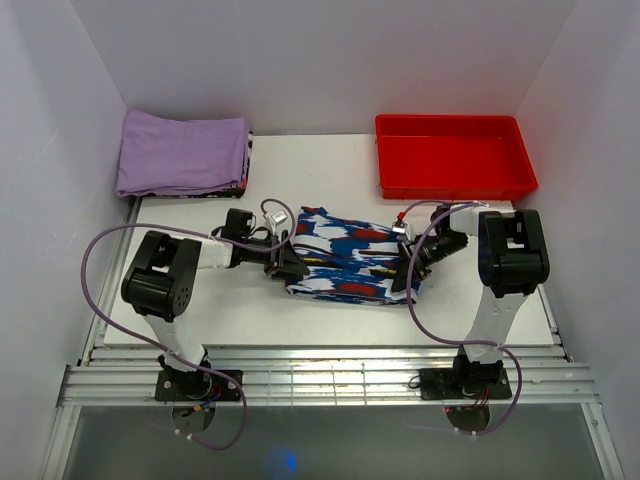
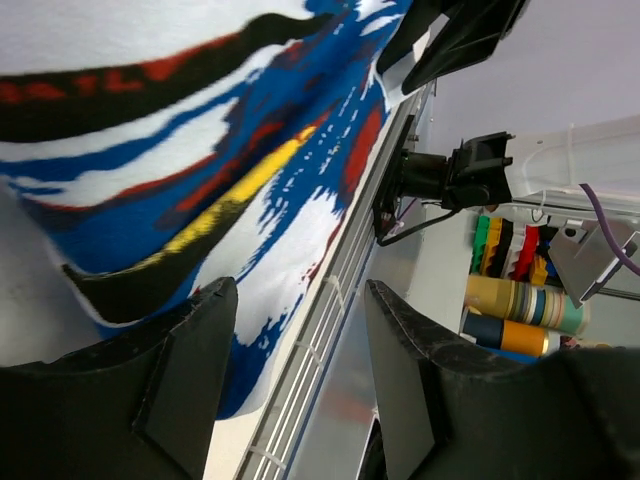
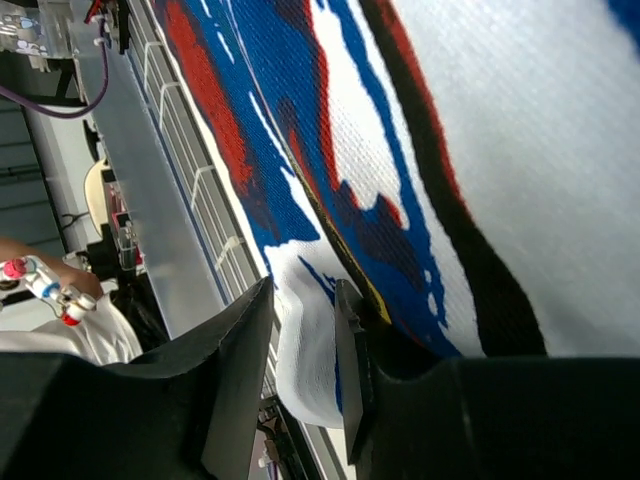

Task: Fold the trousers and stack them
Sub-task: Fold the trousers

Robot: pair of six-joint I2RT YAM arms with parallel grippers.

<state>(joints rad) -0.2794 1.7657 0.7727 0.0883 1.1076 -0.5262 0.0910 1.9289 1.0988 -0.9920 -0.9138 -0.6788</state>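
The trousers point(image 1: 345, 262), a compact soft bundle printed in blue, white, red and black, lie at centre frame on the white table point(image 1: 250, 310), with bare board below them. The left gripper point(image 1: 289, 262) is at the bundle's left edge, fingers wide apart and clasping nothing. The right gripper point(image 1: 408, 268) is at the right edge, fingers part open at a white fold. A red plastic tray point(image 1: 455, 188) sits upper right and a folded lilac cloth point(image 1: 180, 152) upper left.

A robot lab cell: white booth walls point(image 1: 320, 60), aluminium mounting rails point(image 1: 330, 381).
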